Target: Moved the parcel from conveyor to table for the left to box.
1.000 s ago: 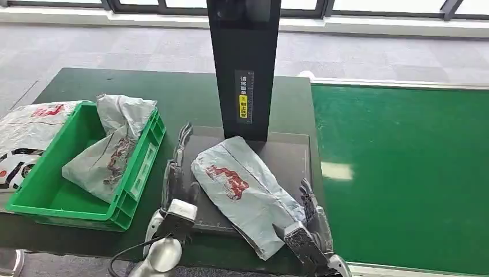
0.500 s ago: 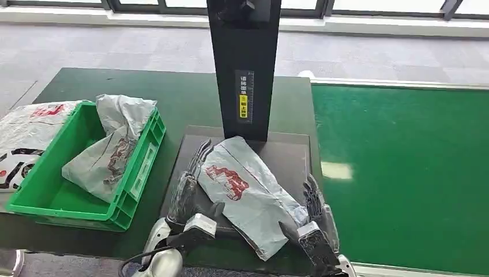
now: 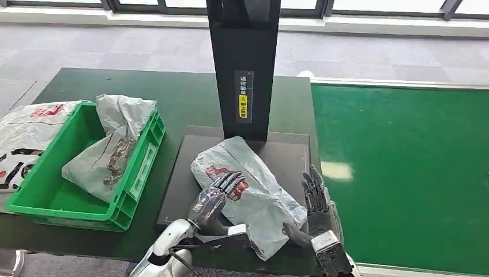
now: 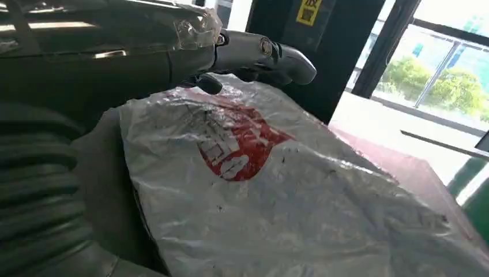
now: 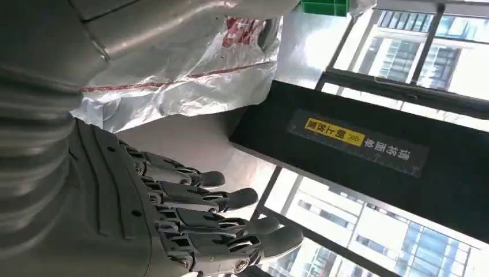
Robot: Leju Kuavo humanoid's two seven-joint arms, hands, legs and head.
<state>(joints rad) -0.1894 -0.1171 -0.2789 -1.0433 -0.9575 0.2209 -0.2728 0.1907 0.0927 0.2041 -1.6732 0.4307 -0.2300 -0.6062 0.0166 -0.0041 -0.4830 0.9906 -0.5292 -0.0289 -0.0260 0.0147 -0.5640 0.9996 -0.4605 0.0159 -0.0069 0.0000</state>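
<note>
The parcel (image 3: pixel 254 190), a grey plastic bag with a red print, lies on the dark plate (image 3: pixel 288 156) in front of the black post. My left hand (image 3: pixel 214 199) lies across the parcel's left side. Its fingers (image 4: pixel 248 51) arch over the top of the parcel (image 4: pixel 288 190) near the red print, with a fingertip touching the bag. My right hand (image 3: pixel 318 210) stands just right of the parcel's near end, fingers straight and spread, holding nothing. In the right wrist view the hand (image 5: pixel 150 208) is apart from the parcel (image 5: pixel 190 63).
A green crate (image 3: pixel 63 210) with another grey bag (image 3: pixel 109 150) in it stands at the left of the dark table. A further printed bag (image 3: pixel 23 133) lies beyond its left wall. The black post (image 3: pixel 245 69) rises behind the plate. The green conveyor (image 3: pixel 403 173) runs on the right.
My left hand has moved right from the plate's left edge onto the parcel, and its fingers have curved over it. My right hand has shifted slightly. The parcel stays on the plate.
</note>
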